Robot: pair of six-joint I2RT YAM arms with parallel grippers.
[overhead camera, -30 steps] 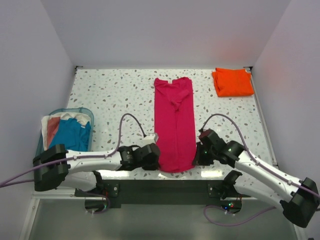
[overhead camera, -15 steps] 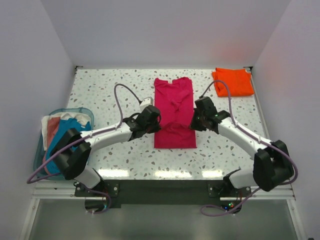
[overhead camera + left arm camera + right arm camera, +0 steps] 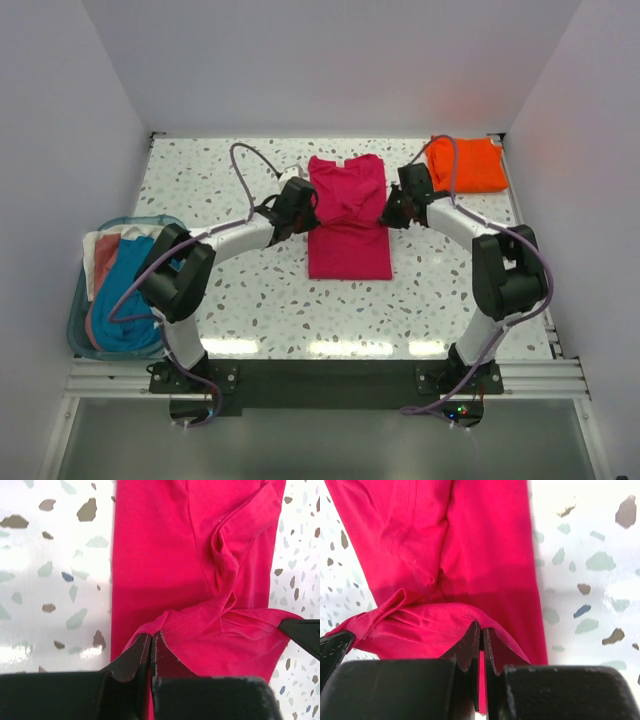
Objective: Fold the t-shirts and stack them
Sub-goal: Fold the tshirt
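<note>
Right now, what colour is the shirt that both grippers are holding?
Magenta-pink. The t-shirt shows best in the top external view.

The top external view looks down from above and behind the arm bases, which sit at the bottom of the frame. It faces the far wall and takes in the whole white speckled tabletop (image 3: pixel 250 300) from a distance. The left wrist view looks steeply down from very close, with its own black left gripper (image 3: pixel 150 639) at bottom centre. The right wrist view is just as close, with the black right gripper (image 3: pixel 481 629) at bottom centre. All three views share the magenta-pink cloth t-shirt (image 3: pixel 348 215) mid-table. Each wrist view catches the other gripper's tip at its lower side edge.
</note>
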